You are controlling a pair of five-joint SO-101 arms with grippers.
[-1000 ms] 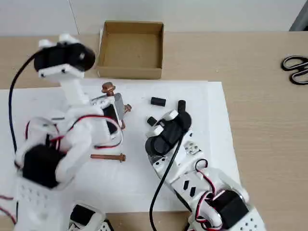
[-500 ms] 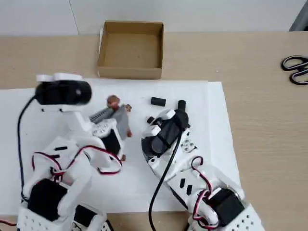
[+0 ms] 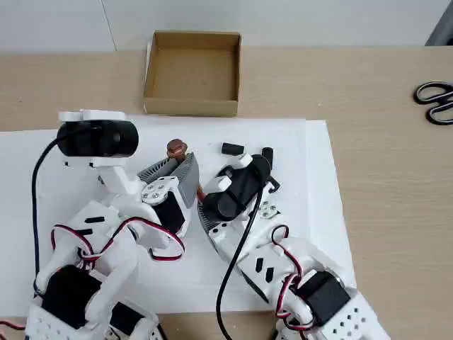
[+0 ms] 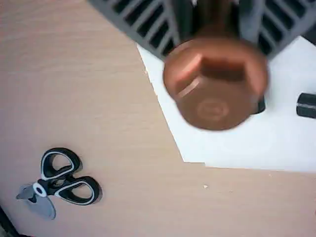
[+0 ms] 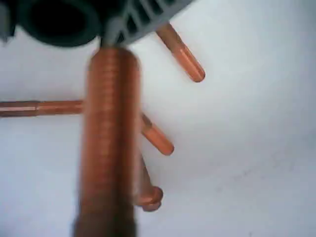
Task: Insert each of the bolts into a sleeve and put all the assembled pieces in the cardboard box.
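Left gripper (image 3: 178,164) is up over the paper (image 3: 318,191), clamped tight on a bolt (image 4: 215,84), its copper head poking out above the grey ribbed jaws. Right gripper (image 3: 204,210) sits just beside it, tucked low under its own wrist; gripping or not, I cannot tell. Loose bolts (image 5: 180,52) lie on the paper, several of them, at different angles. Further on there are three black sleeves (image 3: 232,149) on the paper, near each other. Beyond the paper's far edge sits the box (image 3: 192,107), open side up, and well off on the bare table (image 3: 382,142), the scissors (image 3: 435,101)
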